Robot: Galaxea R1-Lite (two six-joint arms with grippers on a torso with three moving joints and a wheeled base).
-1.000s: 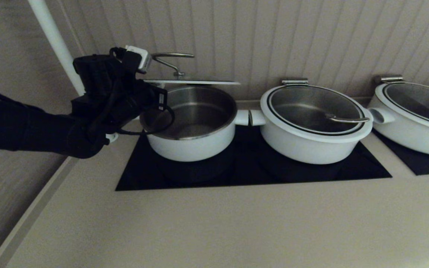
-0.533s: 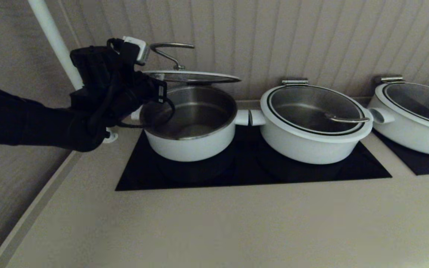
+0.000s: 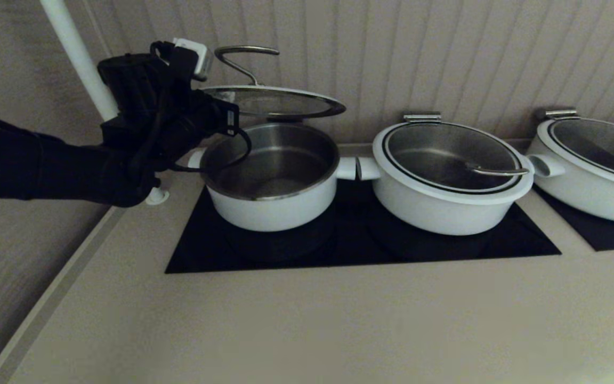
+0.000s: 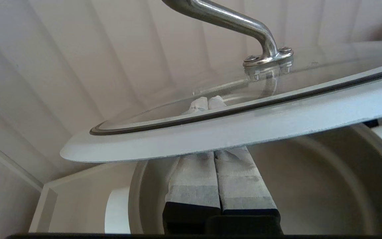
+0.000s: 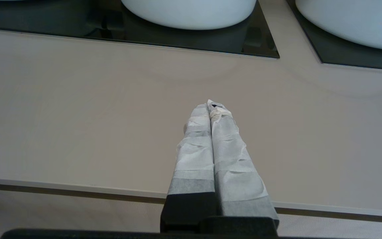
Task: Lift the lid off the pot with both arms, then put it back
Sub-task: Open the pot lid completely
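Head view: the left claw sits at the lid, which hangs tilted above the open pot.

Left wrist view: its fingers, pressed together, reach under the lid's rim.

Right wrist view: the right claw, closed and empty, hovers over the tabletop.

dim head view, brighter wrist views

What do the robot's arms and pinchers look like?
The left arm is bulky and black, with loose black cables and a small silver-white block on top. Both the left gripper and the right gripper have long fingers wrapped in crinkly white tape above black bases.
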